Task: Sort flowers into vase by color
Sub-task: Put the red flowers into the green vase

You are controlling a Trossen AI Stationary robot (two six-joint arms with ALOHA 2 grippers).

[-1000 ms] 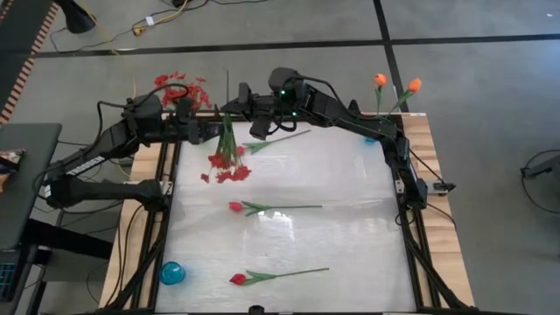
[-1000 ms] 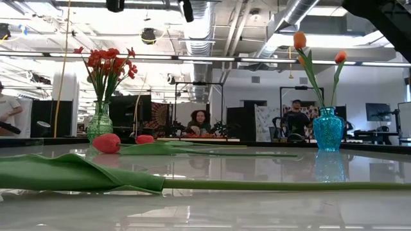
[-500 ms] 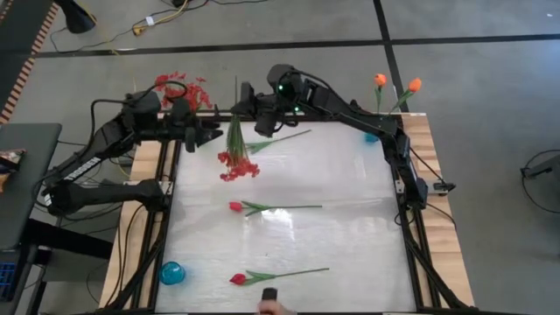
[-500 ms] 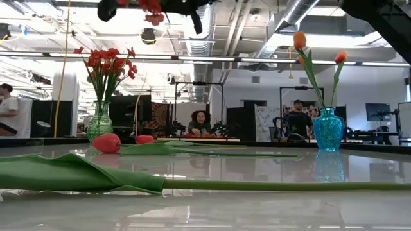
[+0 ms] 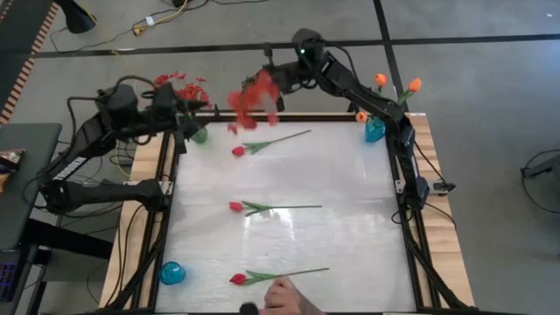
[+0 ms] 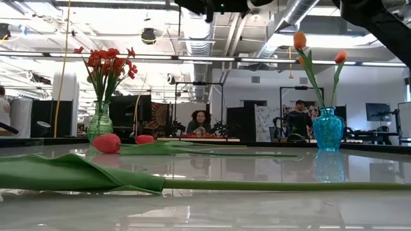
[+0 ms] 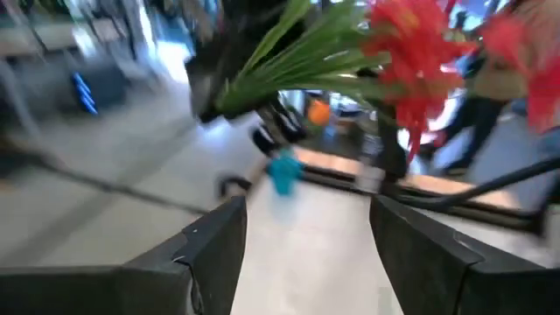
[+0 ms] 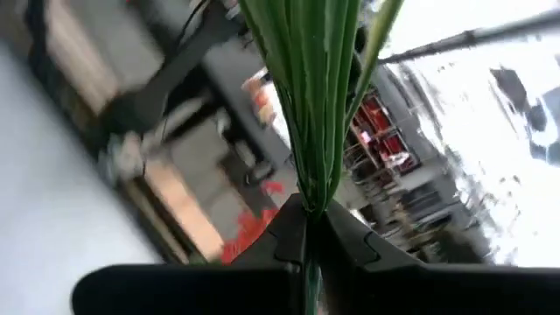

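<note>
Worktop (image 5: 289, 236): pale, glossy, mirror-like in the low view.

Right arm reaches over the far edge; its end effector (image 5: 269, 72) is clamped on the bundled green stems of a red spray (image 5: 252, 98), held aloft, blooms hanging free. The right wrist view shows the fingers (image 8: 289, 234) pinched tight on the stems. Judged to be in transit toward the green vase (image 6: 99, 120) at the far left corner, which already holds matching red sprays.

Left arm waits beside that corner; its end effector (image 7: 302, 236) stands apart, holding nothing.

Blue vase (image 5: 374, 129), far right corner, faceted glass, holds three orange tulips (image 6: 300, 40).

Three pinkish-red tulips (image 5: 237, 206) lie flat on the worktop, unsorted (smooth buds, long stems, broad leaves). A second blue vase (image 5: 171, 273) sits at the near left corner. A person's hand (image 5: 284, 296) shows at the near edge.
</note>
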